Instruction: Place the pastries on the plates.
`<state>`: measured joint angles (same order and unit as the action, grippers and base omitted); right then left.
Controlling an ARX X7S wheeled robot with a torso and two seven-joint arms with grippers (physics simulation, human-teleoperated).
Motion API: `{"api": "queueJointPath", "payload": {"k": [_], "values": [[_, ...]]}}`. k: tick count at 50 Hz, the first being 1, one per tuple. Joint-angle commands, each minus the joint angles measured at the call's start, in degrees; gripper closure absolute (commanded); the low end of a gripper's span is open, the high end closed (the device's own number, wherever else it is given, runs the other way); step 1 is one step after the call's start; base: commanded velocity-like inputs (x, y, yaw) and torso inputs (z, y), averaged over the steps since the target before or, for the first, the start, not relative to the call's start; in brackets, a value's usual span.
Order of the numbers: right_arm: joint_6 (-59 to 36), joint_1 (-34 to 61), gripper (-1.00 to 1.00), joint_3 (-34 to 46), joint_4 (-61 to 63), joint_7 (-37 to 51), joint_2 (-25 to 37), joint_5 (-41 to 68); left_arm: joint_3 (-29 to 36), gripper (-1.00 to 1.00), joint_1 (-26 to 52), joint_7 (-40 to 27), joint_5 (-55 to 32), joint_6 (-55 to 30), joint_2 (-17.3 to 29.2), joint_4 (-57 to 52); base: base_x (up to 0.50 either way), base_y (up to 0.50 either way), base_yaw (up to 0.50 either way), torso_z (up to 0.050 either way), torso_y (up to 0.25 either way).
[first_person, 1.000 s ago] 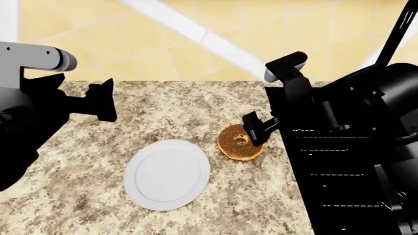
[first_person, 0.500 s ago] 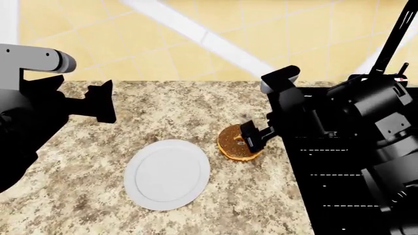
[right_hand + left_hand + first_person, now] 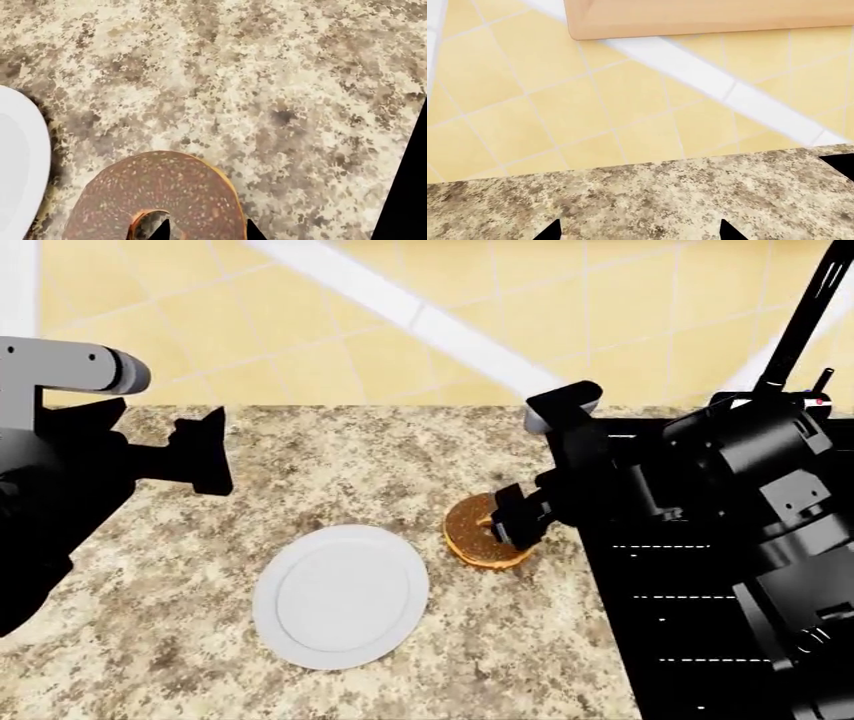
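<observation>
A golden-brown doughnut (image 3: pixel 475 533) with a speckled chocolate top lies on the granite counter, just right of a plain white plate (image 3: pixel 342 595). My right gripper (image 3: pixel 514 519) is down on the doughnut's right side. In the right wrist view one fingertip (image 3: pixel 163 231) stands in the doughnut's (image 3: pixel 157 195) hole and the other at its outer edge, so the right gripper (image 3: pixel 207 233) is shut on the ring wall. The plate's rim (image 3: pixel 17 165) shows close beside it. My left gripper (image 3: pixel 204 452) hovers over the counter's back left, open and empty (image 3: pixel 639 235).
The speckled counter (image 3: pixel 400 460) ends at a far edge with yellow wall tiles (image 3: pixel 400 350) beyond. A black surface with white dashed marks (image 3: pixel 681 620) borders the doughnut's right side. A light wooden panel (image 3: pixel 707 17) shows past the counter in the left wrist view.
My right gripper came down and leftward onto the doughnut and closed on its ring. The doughnut stayed in place. The left arm barely moved.
</observation>
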<state>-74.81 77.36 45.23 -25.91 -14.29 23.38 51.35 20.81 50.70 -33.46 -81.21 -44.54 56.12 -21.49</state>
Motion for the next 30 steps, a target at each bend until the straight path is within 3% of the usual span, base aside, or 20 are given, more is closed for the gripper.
{"api": "queueJointPath", "payload": {"k": [1, 23, 30], "values": [[1.2, -0.8, 1.00, 0.5, 0.2, -0.2, -0.5, -4.3, -0.1, -1.00, -0.5, 0.7, 0.7, 0.8, -0.4, 0.5, 0.00, 0.00, 0.00, 0.000, 0.000], [-0.2, 9.7, 1.00, -5.9, 4.5, 2.5, 0.7, -2.0, -0.7, -1.00, -0.1, 0.5, 0.0, 0.6, 0.4, 0.2, 0.00, 0.00, 0.00, 0.000, 0.000], [-0.8, 8.4, 1.00, -6.3, 7.5, 3.3, -0.2, -0.4, -0.7, -1.00, -0.1, 0.0, -0.2, 0.6, 0.3, -0.1, 0.00, 0.00, 0.00, 0.000, 0.000]]}}
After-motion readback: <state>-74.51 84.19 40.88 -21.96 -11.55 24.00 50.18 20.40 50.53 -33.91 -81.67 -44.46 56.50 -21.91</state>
